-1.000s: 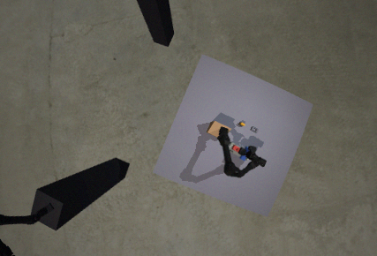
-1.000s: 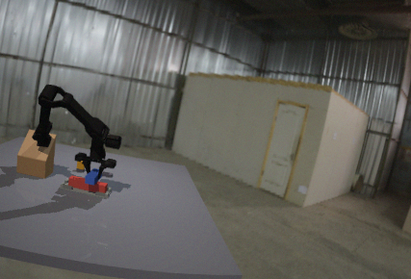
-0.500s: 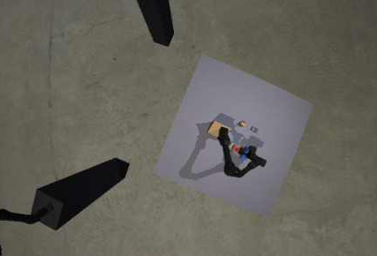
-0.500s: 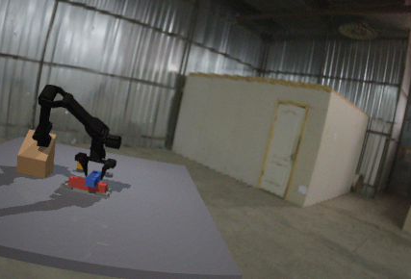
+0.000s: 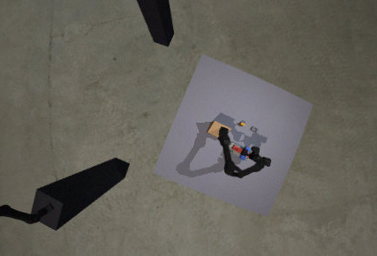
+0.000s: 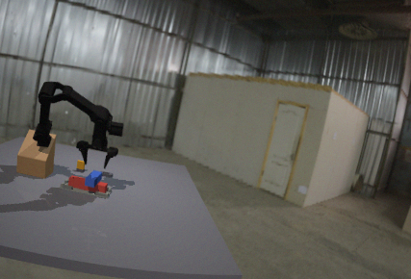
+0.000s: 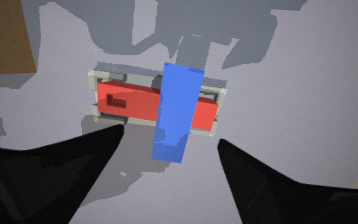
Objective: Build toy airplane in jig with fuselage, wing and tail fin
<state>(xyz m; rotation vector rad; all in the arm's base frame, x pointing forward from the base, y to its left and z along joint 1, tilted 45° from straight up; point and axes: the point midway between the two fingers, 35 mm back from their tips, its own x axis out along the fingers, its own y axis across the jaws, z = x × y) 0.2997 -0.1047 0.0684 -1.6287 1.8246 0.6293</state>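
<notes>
The red fuselage (image 5: 237,149) (image 6: 78,182) (image 7: 135,102) lies lengthwise in the pale grey cradle (image 7: 92,79) (image 6: 102,193). The blue wing (image 5: 243,157) (image 6: 93,179) (image 7: 177,110) lies across the top of the fuselage, roughly square to it; its tab is hidden, and I cannot tell whether it sits fully down. The fuselage's tail socket shows as an empty dark recess in the wrist view. The orange tail fin (image 5: 242,124) (image 6: 80,164) stands apart from the cradle. My gripper (image 6: 95,165) (image 7: 172,136) is open and empty above the wing, its fingers wide to either side, touching nothing.
A wooden block with a sloped top (image 5: 217,128) (image 6: 36,161) (image 7: 15,40) stands by the arm's base, past the fuselage's tail end. A small grey holder (image 5: 253,129) lies near the tail fin. The grey table (image 5: 195,97) (image 6: 141,231) carries everything.
</notes>
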